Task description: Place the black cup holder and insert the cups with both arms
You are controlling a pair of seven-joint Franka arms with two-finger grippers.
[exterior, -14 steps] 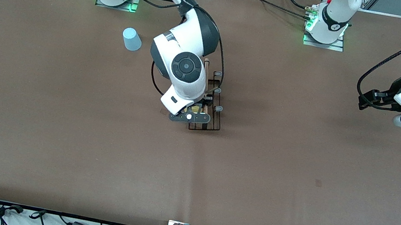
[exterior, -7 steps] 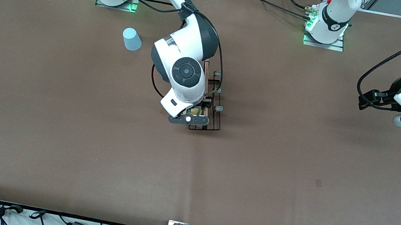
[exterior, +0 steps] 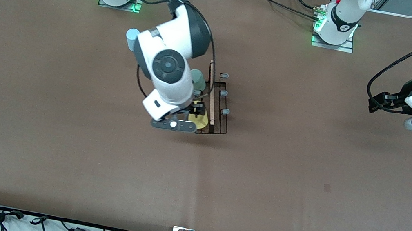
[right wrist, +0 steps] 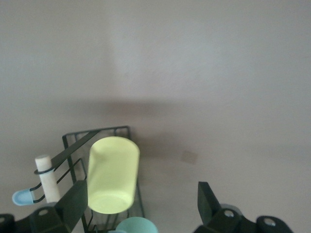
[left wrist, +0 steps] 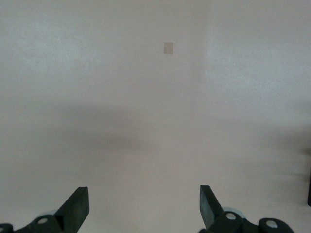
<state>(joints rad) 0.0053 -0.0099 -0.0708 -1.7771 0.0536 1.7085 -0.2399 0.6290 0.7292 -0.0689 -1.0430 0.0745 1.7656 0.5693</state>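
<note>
Cup holder (exterior: pixel 216 105) in black wire stands upright at mid-desk, its wooden handle (exterior: pixel 212 93) along the top. The right hand (right wrist: pixel 141 206) hangs just over it at the side toward the right arm's end, fingers spread wide and holding nothing. The yellow cup (right wrist: pixel 112 174) sits mouth-down on a peg between those fingers, apparently just let go. A mint cup (exterior: pixel 197 80) sits on the next peg, farther from the front camera. Grey-tipped pegs (exterior: pixel 225 111) on the other row are bare. The blue cup (exterior: pixel 132 37) stands on the desk near the right arm's base, probably next. The left hand (left wrist: pixel 141 208) waits over bare desk (exterior: pixel 302 188) at its own end, open and empty. Brown covering is plain; cables run along the nearest edge.
</note>
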